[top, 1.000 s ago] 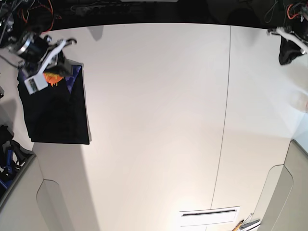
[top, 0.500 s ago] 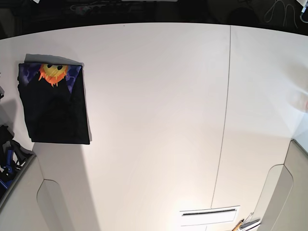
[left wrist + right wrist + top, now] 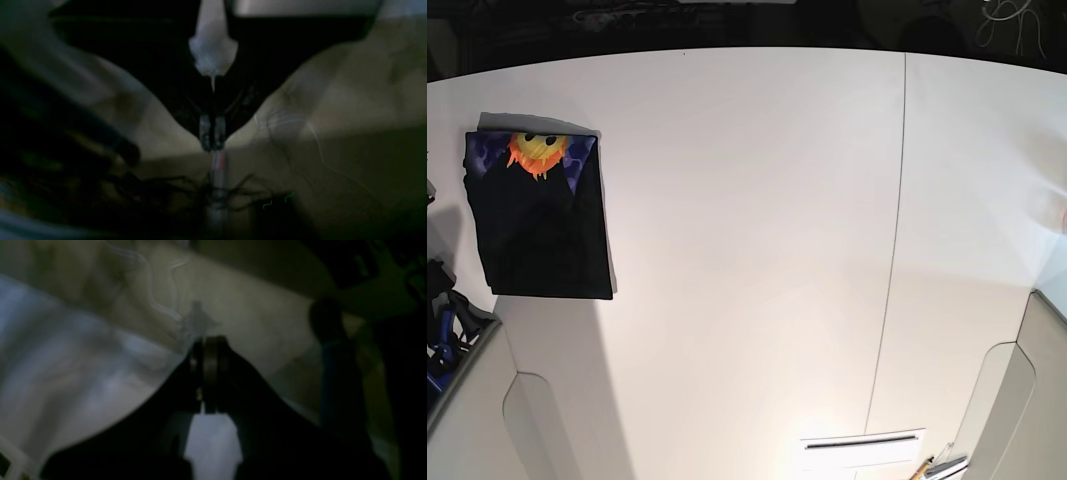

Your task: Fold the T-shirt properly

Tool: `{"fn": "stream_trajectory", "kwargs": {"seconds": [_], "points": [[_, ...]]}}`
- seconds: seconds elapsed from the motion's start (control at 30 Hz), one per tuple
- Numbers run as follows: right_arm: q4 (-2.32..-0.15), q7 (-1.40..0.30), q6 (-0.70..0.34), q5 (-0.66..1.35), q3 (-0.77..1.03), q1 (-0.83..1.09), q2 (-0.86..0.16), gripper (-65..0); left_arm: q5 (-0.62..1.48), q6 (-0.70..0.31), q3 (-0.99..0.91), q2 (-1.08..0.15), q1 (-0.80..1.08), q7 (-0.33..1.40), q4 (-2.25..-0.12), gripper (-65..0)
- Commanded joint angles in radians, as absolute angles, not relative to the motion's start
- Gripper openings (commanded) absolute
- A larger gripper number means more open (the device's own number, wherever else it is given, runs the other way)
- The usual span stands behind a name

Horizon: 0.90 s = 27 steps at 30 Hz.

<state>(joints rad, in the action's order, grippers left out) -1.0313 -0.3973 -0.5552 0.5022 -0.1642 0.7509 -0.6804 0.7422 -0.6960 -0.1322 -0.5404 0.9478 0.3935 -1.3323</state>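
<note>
The T-shirt point(image 3: 539, 225) lies folded into a black rectangle at the left edge of the white table point(image 3: 747, 200). Its orange-yellow sun face on blue-purple ground point(image 3: 535, 152) shows at the far end. No arm shows in the base view. In the dark, blurred left wrist view my left gripper point(image 3: 212, 133) has its fingertips together and holds nothing, away from the shirt. In the right wrist view my right gripper point(image 3: 208, 350) is also shut and empty over a pale surface.
A thin seam point(image 3: 895, 250) runs down the table right of centre. A white slotted plate point(image 3: 862, 450) lies at the near edge. Grey panels point(image 3: 467, 400) flank both near corners. Dark gear point(image 3: 442, 320) sits off the left edge.
Both arms have pulled back out of the base view; one second ago one hung over the shirt's printed end. The folded shirt has stayed in place.
</note>
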Motion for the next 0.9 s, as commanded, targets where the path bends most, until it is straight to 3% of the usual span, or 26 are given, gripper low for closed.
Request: {"fn": "stream_trajectory", "kwargs": {"seconds": [0.0, 0.13, 0.27, 0.4, 0.63, 0.87], "points": [[-0.969, -0.361, -0.545, 0.484, -0.198, 0.704, -0.682, -65.0, 0.708, -0.698, -0.097, -0.533, 0.902, 0.357, -1.279, -65.0], [-0.714, -0.165, -0.507, 0.448, -0.330, 0.477, -0.574, -65.0, 0.532, -0.698, 0.035, -0.439, 0.658, 0.257, -1.007, -65.0], [-0.531, -0.136, -0.384, 0.452, -0.412, 0.287, -0.443, -65.0, 0.397, -0.694, 0.109, -0.344, 0.455, 0.176, -0.752, -65.0], [-0.400, -0.119, -0.258, 0.452, -0.447, 0.144, -0.320, -65.0, 0.278, -0.569, 0.131, -0.262, 0.307, 0.115, -0.580, -65.0], [-0.330, -0.125, -0.177, 0.452, -0.447, 0.001, -0.184, -65.0, 0.141, -0.360, 0.131, -0.200, 0.180, 0.104, -0.525, -65.0], [-0.333, -0.127, -0.179, 0.480, -0.447, -0.022, -0.145, -65.0, 0.137, -0.321, 0.131, -0.200, 0.161, 0.104, -0.525, -65.0]]}}
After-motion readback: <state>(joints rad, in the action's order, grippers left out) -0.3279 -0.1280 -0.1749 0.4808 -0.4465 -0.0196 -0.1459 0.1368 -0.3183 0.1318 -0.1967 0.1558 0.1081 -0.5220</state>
